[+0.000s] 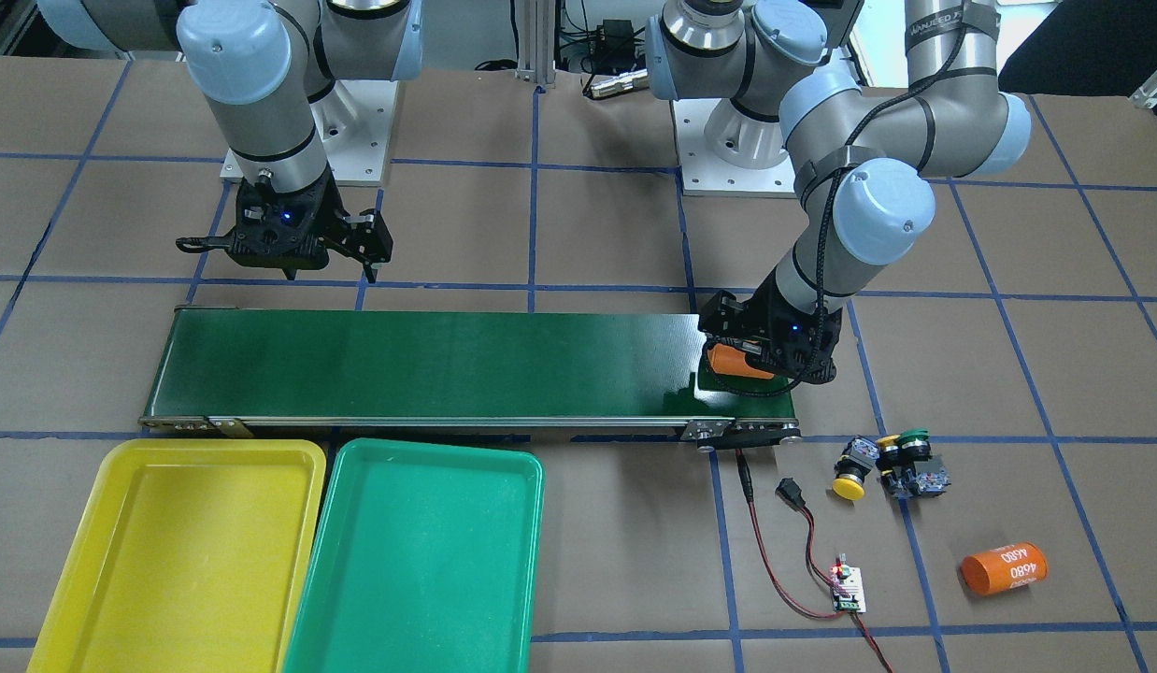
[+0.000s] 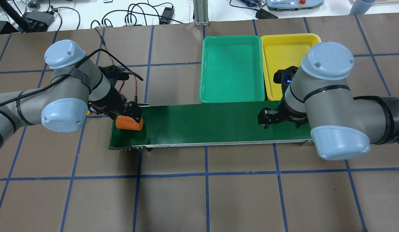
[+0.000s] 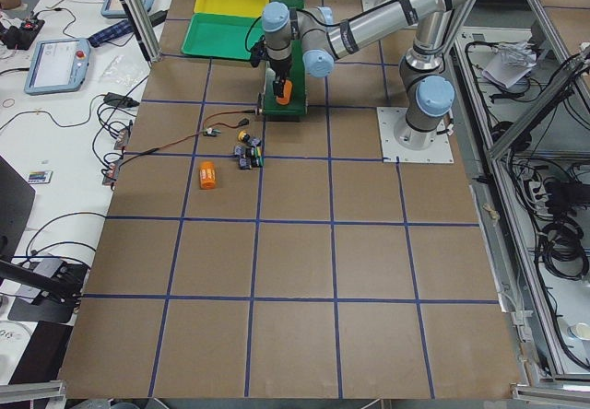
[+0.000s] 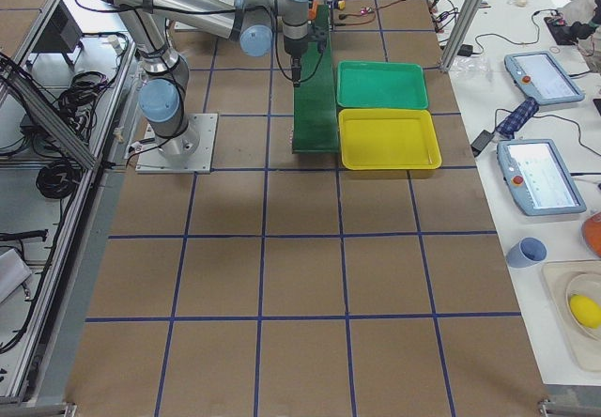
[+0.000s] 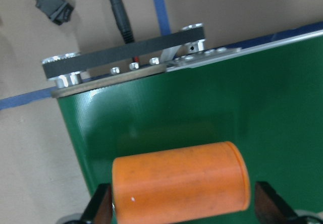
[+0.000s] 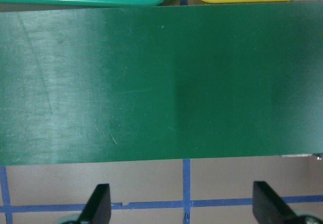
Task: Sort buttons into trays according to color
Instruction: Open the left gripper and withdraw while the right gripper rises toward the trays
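Note:
The buttons point(image 1: 892, 463) lie in a small cluster on the brown table beside the belt's end, yellow and green caps showing, well clear of both grippers. A yellow tray point(image 1: 181, 551) and a green tray point(image 1: 420, 561) sit side by side, both bare. My left gripper point(image 1: 745, 363) is open and straddles an orange cylinder point(image 5: 179, 181) that rests on the conveyor belt's end; both fingers point(image 5: 101, 206) stand just off its ends. At the belt's other end, over its robot-side edge, my right gripper point(image 6: 181, 206) hangs open with nothing between its fingers.
The long dark-green conveyor belt point(image 1: 429, 365) runs across the middle. A second orange cylinder marked 4680 point(image 1: 1004, 568) lies past the buttons. A small circuit board point(image 1: 848, 591) with red wires and a black plug sits near the belt's end.

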`<action>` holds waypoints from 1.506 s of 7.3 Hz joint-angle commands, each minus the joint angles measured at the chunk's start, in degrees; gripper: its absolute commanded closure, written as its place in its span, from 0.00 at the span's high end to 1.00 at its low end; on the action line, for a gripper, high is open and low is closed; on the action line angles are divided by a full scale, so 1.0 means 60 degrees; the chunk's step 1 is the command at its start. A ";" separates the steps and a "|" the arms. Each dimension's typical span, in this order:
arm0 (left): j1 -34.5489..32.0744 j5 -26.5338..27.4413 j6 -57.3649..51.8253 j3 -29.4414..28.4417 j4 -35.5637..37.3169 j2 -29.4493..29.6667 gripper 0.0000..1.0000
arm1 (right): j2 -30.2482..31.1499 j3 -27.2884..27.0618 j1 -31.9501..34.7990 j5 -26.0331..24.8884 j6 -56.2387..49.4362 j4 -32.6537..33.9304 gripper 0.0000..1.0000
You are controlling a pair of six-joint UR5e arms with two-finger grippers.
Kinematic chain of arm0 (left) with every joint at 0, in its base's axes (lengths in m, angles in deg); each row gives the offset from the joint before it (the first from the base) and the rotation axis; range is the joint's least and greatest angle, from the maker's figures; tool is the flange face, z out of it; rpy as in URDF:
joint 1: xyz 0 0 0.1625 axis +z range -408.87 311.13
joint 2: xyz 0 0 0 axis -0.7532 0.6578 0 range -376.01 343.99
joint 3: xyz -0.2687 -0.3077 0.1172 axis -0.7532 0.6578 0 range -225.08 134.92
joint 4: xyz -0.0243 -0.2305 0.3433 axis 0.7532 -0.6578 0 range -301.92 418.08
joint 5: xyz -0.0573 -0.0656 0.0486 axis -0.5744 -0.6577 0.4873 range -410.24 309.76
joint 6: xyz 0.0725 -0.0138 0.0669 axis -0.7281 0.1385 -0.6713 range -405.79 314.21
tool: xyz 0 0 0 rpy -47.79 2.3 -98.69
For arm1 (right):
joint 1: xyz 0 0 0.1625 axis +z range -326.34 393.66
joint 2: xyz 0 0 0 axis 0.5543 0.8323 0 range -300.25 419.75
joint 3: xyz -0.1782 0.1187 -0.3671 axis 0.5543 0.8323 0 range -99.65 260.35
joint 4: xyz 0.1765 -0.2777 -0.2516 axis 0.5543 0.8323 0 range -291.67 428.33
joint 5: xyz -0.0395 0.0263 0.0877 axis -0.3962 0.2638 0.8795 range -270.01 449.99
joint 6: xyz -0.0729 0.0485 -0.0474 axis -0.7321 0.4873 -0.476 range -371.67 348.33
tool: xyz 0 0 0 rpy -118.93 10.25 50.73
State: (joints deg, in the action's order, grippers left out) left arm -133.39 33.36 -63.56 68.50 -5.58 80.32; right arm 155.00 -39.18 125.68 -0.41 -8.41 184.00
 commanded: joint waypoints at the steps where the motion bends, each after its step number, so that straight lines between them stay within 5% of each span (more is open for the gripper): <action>1: 0.0242 0.0084 0.0046 -0.0338 -0.0243 -0.0729 1.00 | -0.0011 0.0000 0.0000 0.0008 0.0000 0.0000 1.00; 4: 0.2083 0.0478 -0.0188 -0.2166 -0.1649 -0.0603 1.00 | -0.0011 0.0538 0.0000 -0.0079 0.0058 -0.0145 1.00; 6: 0.2601 0.0465 -0.1150 -0.2185 -0.1490 -0.0163 1.00 | -0.0302 0.2728 0.0030 -0.0109 -0.0015 -0.3232 1.00; 8: 0.3024 0.0421 -0.1185 -0.2303 -0.1156 0.0218 1.00 | -0.0962 0.3586 0.0000 -0.0109 -0.0015 -0.3486 1.00; 11: 0.3364 0.0435 -0.1858 -0.2609 -0.0305 0.1109 1.00 | -0.0993 0.3457 0.0000 -0.0080 0.0014 -0.3413 1.00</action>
State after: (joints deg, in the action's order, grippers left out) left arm -113.70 35.84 -73.22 53.79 -9.30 84.33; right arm 149.16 -18.20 125.69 -0.99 -8.39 163.34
